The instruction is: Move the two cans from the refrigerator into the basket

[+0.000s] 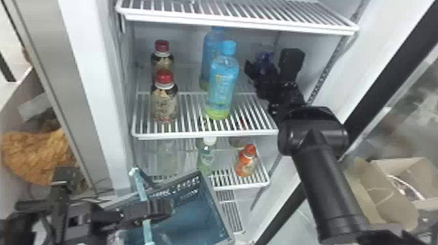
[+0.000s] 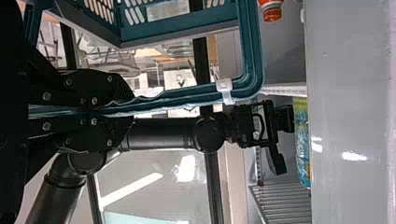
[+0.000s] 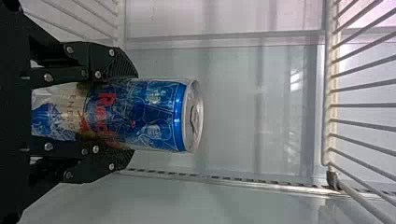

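Right gripper (image 1: 269, 63), at one o'clock in the head view: fingers closed around the sides of a blue-and-silver metal drink can (image 3: 156, 116), its tab end beyond the fingertips. Left gripper (image 2: 127, 108): fingers pinched on the rim of the teal plastic basket (image 1: 213, 198), at seven o'clock. Recommended: keep the grip firm without denting the can, draw it straight out toward six o'clock, then lower it inside the basket before release; the left hold should steady the rim. Hazards: a tall light-blue bottle (image 1: 223, 81) stands at nine o'clock of the right gripper, and the upper white wire shelf (image 1: 228, 22) limits lift. Below, an orange bottle (image 1: 246, 163) stands near the exit route. Two red-capped bottles (image 1: 164, 101) stand farther toward nine o'clock.
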You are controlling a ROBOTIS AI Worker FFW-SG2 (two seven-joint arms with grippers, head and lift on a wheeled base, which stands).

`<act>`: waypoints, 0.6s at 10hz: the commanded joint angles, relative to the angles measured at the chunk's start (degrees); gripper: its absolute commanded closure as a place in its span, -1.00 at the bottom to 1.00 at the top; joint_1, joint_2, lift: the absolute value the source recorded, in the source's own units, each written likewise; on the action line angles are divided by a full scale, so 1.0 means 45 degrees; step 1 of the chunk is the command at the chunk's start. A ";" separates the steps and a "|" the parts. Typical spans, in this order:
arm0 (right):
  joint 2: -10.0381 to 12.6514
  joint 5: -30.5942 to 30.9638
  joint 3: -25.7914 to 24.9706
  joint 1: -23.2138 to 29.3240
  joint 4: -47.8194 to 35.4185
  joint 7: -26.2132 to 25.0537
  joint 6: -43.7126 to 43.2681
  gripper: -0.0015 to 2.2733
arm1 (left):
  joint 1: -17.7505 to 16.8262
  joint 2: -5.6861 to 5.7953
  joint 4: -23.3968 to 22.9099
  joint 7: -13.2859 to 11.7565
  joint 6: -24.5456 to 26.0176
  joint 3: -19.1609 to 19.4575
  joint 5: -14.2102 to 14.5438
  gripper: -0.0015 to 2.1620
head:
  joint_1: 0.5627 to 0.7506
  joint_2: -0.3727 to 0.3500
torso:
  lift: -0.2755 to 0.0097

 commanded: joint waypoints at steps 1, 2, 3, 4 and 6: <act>-0.0023 -0.0010 0.0000 0.0473 -0.0790 -0.0019 -0.0060 0.13 | 0.0011 -0.0010 0.0000 -0.0020 0.0007 0.0025 0.0025 0.10 | 0.35 -0.57 | 0.76; -0.0043 -0.0061 0.0000 0.0973 -0.1571 -0.0058 0.0003 0.13 | 0.0043 -0.0010 0.0000 0.0000 0.0007 0.0050 0.0025 0.10 | 0.34 -0.57 | 0.76; -0.0082 -0.0213 0.0000 0.1660 -0.2821 -0.0175 0.0503 0.13 | 0.0043 -0.0030 0.0000 0.0000 0.0007 0.0050 0.0025 0.10 | 0.34 -0.57 | 0.76; -0.0141 -0.0264 0.0000 0.2254 -0.3884 -0.0233 0.0846 0.13 | 0.0074 -0.0030 0.0000 0.0000 0.0007 0.0050 0.0025 0.10 | 0.37 -0.57 | 0.76; -0.0316 -0.0493 0.0000 0.3317 -0.5696 -0.0351 0.1565 0.13 | 0.0105 -0.0030 0.0000 0.0000 0.0007 0.0075 0.0051 0.10 | 0.41 -0.58 | 0.76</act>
